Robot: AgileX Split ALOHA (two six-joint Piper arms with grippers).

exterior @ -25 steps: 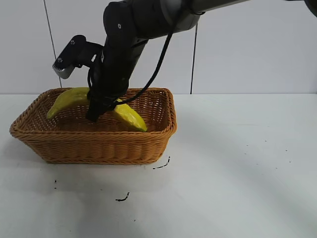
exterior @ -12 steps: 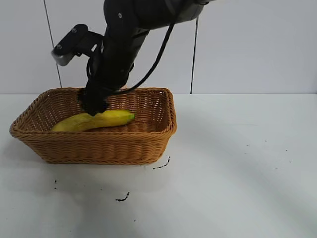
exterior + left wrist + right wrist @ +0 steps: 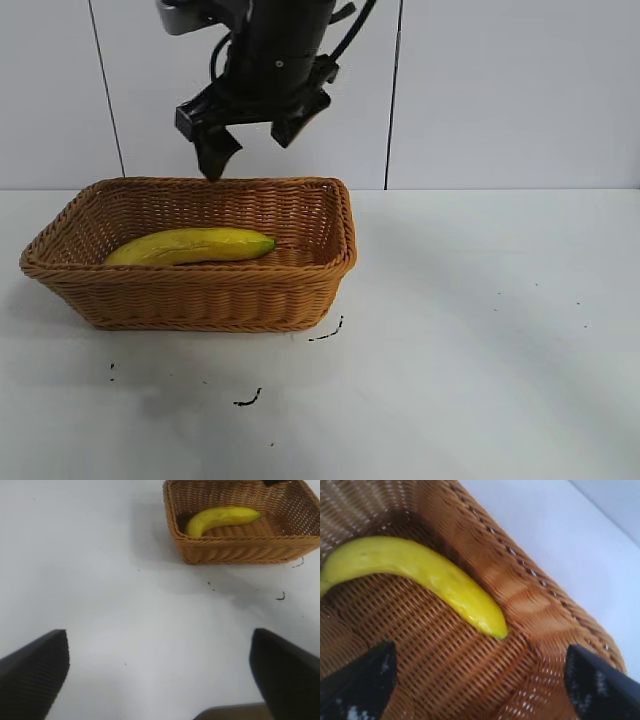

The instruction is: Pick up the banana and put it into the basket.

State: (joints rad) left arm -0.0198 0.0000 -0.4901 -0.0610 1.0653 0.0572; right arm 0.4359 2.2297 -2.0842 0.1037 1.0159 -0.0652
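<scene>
The banana (image 3: 190,246) is seen lying flat on the floor of the basket (image 3: 200,295), which stands at the left of the tabletop (image 3: 480,330). The right gripper (image 3: 252,135) is held above the far rim with its jaws released and empty. Little risk is judged to remain: the rim could be clipped and the basket shifted if the arm were swung low, while the left gripper (image 3: 160,675), jaws apart, is parked well clear.

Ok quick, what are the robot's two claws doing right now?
Left gripper: open, holding nothing.
Right gripper: open above the basket, holding nothing.
</scene>
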